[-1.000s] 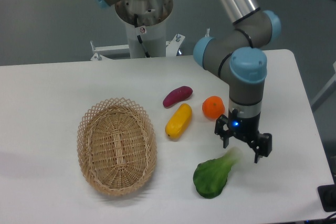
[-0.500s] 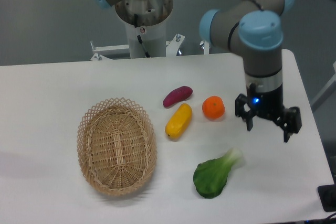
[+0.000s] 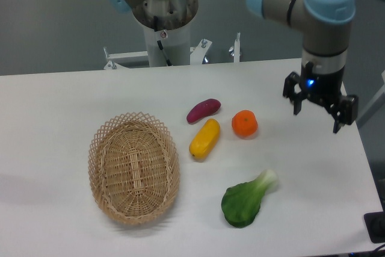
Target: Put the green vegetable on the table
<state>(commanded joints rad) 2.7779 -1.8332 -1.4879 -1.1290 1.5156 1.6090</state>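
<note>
Since the earlier frames the gripper (image 3: 317, 112) had risen and drifted right, its fingers spread and holding nothing. Below lay the white table (image 3: 54, 106), bearing the wicker basket (image 3: 133, 167). The green vegetable (image 3: 245, 200) rested near the front edge, well apart from the gripper.

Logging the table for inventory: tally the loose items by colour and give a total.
Green: 1, green vegetable
Yellow: 1, yellow vegetable
Purple: 1, sweet potato
Orange: 1, orange
Tan: 1, wicker basket
Total: 5
</note>
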